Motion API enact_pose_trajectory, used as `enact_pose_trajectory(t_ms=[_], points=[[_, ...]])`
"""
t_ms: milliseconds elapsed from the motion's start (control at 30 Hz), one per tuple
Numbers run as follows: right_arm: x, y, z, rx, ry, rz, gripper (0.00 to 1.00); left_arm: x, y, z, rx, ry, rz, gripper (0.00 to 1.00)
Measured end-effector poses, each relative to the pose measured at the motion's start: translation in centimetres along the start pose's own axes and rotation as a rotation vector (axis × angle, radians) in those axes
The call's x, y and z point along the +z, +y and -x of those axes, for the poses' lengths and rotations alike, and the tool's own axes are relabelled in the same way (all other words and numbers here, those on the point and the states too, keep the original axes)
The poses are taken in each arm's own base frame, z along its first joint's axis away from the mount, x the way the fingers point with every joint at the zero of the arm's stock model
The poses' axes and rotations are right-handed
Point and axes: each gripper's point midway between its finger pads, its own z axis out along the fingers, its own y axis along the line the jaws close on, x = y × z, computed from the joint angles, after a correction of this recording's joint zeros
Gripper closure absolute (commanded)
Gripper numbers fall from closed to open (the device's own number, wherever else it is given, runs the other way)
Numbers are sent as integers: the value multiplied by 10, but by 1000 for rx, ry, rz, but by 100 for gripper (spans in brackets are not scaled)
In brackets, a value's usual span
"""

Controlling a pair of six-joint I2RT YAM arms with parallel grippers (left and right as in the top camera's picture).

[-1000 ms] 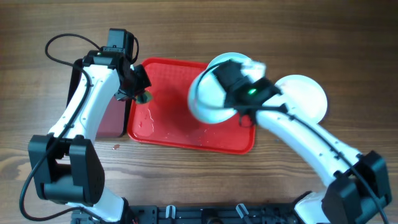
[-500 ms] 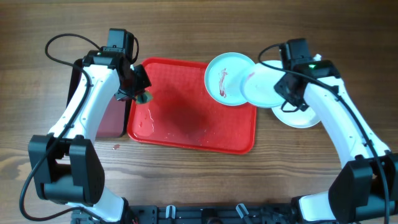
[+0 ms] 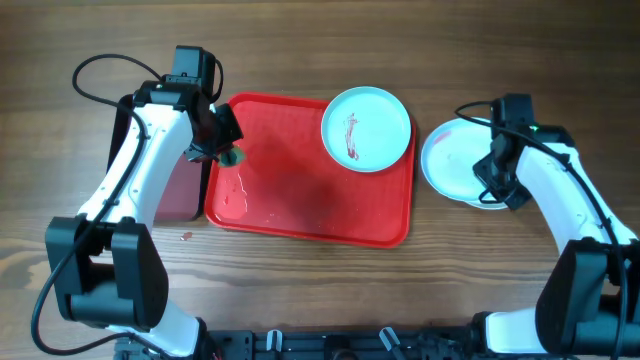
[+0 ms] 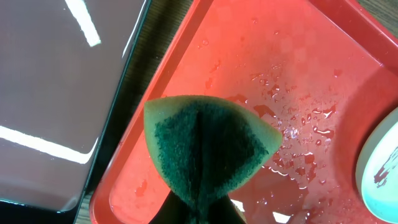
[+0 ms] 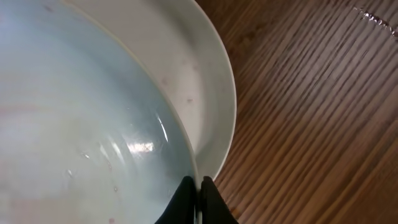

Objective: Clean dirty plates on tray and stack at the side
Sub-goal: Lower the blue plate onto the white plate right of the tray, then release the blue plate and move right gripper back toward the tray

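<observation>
1. Since the earlier frame the right gripper [image 5: 199,193] has swung off the bright red rectangular plastic tray [image 3: 270,205]. It has lowered a pale turquoise round plate [image 5: 81,124] onto the white round plate [image 5: 208,81] at the side, jaws pinched on the turquoise rim. The left gripper [image 3: 224,150] is unmoved, clamping a folded green-and-yellow sponge [image 4: 208,146] over the tray's left edge.
2. Risk: withdrawing before the jaws part would likely drag the top plate off the stack. The wet tray could let the red-smeared turquoise plate [image 3: 366,128] skid under the sponge.
3. Hidden: the right arm covers the stack's far rim, so centring cannot be told. The sponge hides the left fingertips.
</observation>
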Motion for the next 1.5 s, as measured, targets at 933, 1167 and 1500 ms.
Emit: enact_pose_trajectory(t_ms=[933, 1167, 1500], points=[[21, -31, 19, 21, -7, -33, 88, 0, 1, -1, 0, 4, 2, 96], [31, -41, 17, -14, -28, -70, 64, 0, 1, -1, 0, 4, 2, 96], [45, -26, 6, -154, 35, 61, 33, 0, 1, -1, 0, 3, 2, 96]])
